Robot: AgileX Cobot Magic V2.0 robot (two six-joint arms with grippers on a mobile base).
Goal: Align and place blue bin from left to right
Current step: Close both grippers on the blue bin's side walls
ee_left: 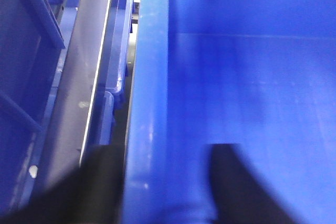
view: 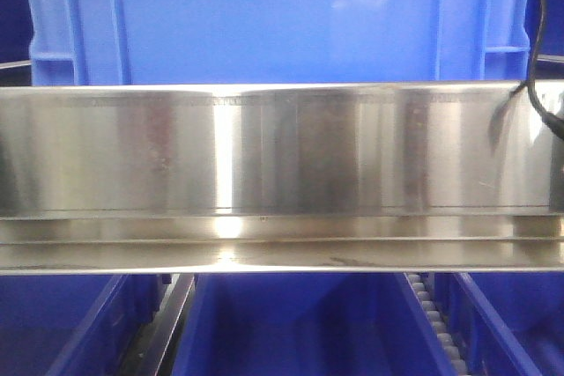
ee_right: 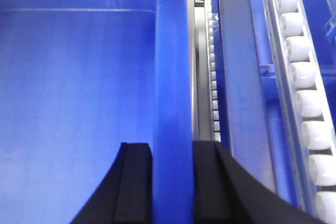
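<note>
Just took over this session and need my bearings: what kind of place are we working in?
Most likely a warehouse or factory flow rack: white roller tracks run beside the lanes, a stainless steel beam crosses the front, and the ribbed blue bin shows above it, more blue tubs below.

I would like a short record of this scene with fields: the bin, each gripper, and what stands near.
bin: blue bin, smooth inside, thick rim
right gripper: astride one side wall, both pads against it
left gripper: astride the opposite wall; contact too blurred to tell
beside bin: white roller track
front view: steel rail across the frame, no gripper visible
</note>
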